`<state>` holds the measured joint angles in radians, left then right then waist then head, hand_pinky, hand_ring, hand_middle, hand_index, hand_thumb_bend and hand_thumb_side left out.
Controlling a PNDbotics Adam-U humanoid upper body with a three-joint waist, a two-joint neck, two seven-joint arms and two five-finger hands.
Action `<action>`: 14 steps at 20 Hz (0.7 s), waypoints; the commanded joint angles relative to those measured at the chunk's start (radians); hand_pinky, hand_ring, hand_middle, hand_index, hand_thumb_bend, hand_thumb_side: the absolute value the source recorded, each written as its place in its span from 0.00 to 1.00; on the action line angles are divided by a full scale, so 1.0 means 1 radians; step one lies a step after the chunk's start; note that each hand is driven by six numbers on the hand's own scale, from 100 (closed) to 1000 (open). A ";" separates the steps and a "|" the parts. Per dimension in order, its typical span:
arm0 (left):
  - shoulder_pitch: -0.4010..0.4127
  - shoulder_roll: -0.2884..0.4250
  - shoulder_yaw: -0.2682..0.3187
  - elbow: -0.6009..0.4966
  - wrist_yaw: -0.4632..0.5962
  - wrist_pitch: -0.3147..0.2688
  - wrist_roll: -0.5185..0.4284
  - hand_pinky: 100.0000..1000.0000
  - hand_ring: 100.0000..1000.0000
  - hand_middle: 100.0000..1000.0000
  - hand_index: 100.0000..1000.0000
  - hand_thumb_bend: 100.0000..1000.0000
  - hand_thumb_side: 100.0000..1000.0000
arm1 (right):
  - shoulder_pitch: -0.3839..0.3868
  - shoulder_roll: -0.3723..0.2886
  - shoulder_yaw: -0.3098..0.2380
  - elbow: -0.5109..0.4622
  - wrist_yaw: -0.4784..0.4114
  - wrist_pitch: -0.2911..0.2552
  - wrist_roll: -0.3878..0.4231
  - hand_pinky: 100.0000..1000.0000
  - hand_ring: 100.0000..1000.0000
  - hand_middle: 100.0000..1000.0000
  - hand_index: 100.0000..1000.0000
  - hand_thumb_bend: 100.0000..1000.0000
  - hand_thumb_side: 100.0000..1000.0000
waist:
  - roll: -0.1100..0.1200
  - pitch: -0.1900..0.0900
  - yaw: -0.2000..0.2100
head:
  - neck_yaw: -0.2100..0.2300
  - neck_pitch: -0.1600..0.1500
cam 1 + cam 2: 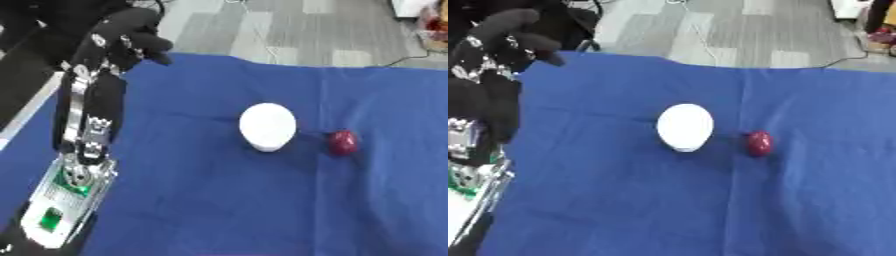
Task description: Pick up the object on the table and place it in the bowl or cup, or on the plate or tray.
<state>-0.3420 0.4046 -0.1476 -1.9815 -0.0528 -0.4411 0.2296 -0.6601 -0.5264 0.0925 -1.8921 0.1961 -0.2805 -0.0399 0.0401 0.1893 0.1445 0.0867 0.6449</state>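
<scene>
A small dark red rounded object (343, 142) lies on the blue cloth, right of centre. Just to its left stands a white cup or bowl (267, 127), a small gap between them. My left hand (121, 36) is raised high at the far left edge of the table, well away from both, its black fingers loosely curled and holding nothing. The left forearm (83, 130) runs down the left side of the view. My right hand just shows at the top right corner of the right eye view.
The blue cloth (623, 200) covers the whole table. Beyond its far edge is grey floor with cables (262, 40). A white strip (26, 112) borders the table on the left.
</scene>
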 commanded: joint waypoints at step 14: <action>0.003 0.027 -0.007 -0.018 0.013 0.002 -0.012 0.51 0.63 0.74 0.82 0.15 0.86 | -0.216 -0.035 0.103 0.553 0.361 -0.357 0.093 0.19 0.46 0.63 0.69 0.35 1.00 | -0.005 -0.030 0.008 | -0.030 0.019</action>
<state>-0.3332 0.4055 -0.1577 -1.9816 -0.0462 -0.4374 0.2211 -0.8502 -0.5551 0.1979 -1.3619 0.5372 -0.6152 0.0509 0.0352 0.1824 0.1506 0.0645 0.6615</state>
